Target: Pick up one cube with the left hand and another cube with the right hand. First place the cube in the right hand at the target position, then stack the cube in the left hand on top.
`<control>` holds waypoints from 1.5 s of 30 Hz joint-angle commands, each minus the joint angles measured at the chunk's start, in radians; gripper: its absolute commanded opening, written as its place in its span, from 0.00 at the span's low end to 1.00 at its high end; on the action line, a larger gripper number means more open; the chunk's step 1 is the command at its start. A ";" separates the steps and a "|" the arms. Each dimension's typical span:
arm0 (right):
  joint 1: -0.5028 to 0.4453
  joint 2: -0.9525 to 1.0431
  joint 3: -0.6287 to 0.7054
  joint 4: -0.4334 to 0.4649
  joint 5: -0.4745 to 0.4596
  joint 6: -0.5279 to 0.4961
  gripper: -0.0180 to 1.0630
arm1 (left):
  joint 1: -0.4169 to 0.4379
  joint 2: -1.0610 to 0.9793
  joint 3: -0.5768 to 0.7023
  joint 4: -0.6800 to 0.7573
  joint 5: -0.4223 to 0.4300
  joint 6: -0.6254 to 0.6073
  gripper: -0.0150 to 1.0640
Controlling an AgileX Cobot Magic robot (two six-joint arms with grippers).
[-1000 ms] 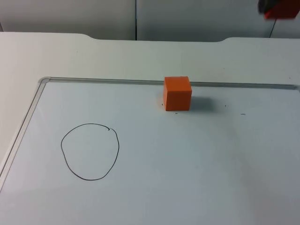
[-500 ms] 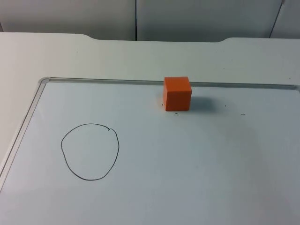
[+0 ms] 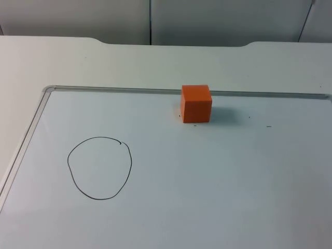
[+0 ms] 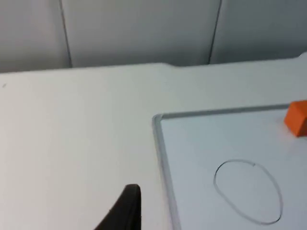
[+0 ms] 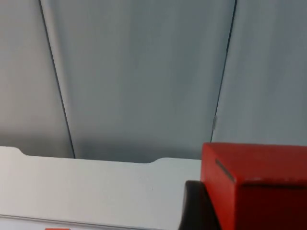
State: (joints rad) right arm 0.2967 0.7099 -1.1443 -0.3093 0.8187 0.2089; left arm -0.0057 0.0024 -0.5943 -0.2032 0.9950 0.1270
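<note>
An orange cube (image 3: 196, 103) stands upright at the far edge of the whiteboard, right of centre; the left wrist view also catches the orange cube (image 4: 298, 118). A hand-drawn black circle (image 3: 99, 167) marks the board's near left part, and the circle (image 4: 248, 191) also appears from the left wrist. My right gripper (image 5: 249, 211) is raised, facing the partition wall, and is shut on a red cube (image 5: 254, 187), with one black finger (image 5: 194, 208) against the cube's side. My left gripper (image 4: 125, 211) hangs over the bare table, left of the board's corner, away from both cubes.
The whiteboard's metal frame (image 3: 46, 91) runs along the far and left sides. Beyond it the white table (image 3: 104, 62) reaches the grey partition wall (image 3: 207, 21). Open board surface lies between the circle and the orange cube.
One second ago the red cube in the right gripper showed at the top view's upper right corner; it has since moved out of that view. The orange cube has stayed put.
</note>
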 commanded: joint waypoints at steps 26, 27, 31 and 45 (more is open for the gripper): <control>0.002 -0.081 0.070 0.471 -0.017 -0.471 0.01 | 0.002 0.807 -0.072 -1.068 -0.240 1.056 0.98; 0.002 -0.081 0.070 0.471 -0.017 -0.471 0.01 | 0.002 0.863 -0.085 -1.122 -0.216 1.113 0.98; 0.002 -0.081 0.070 0.471 -0.017 -0.471 0.01 | -0.002 1.002 -0.168 -1.173 -0.186 1.157 0.98; 0.002 -0.066 0.070 0.472 -0.049 -0.444 0.01 | -0.322 1.387 -0.518 -0.891 -0.437 1.001 0.98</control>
State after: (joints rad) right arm 0.2967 0.6400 -1.0762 0.1560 0.7939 -0.2401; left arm -0.3083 1.3682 -1.1012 -1.1250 0.5836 1.1582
